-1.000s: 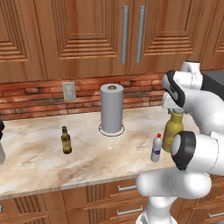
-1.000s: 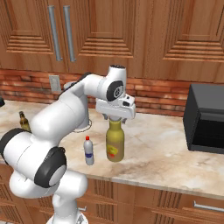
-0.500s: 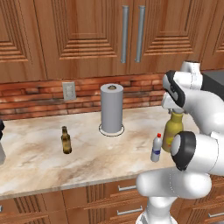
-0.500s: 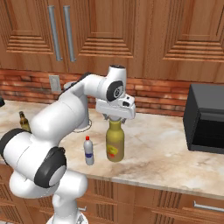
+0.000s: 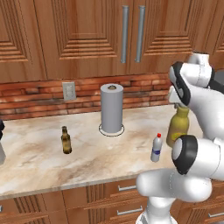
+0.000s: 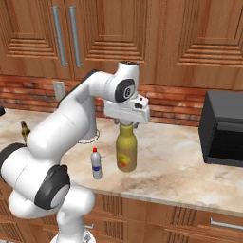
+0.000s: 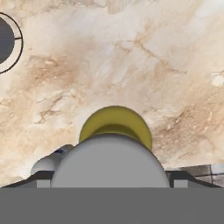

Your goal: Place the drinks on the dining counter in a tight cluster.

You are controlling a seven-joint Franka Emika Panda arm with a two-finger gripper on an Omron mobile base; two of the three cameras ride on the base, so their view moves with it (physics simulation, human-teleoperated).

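Showing red-yellow label (text unreadable) | olive bottle | pincer at cap.

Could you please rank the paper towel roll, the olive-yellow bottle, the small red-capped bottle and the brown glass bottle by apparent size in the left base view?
1. paper towel roll
2. olive-yellow bottle, partly hidden by the arm
3. and 4. small red-capped bottle and brown glass bottle: they look alike in height, so I won't rank them.

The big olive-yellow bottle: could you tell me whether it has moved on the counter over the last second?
Yes. The olive-yellow bottle is now lifted a little off the counter, beside the small red-capped bottle and left of the black microwave.
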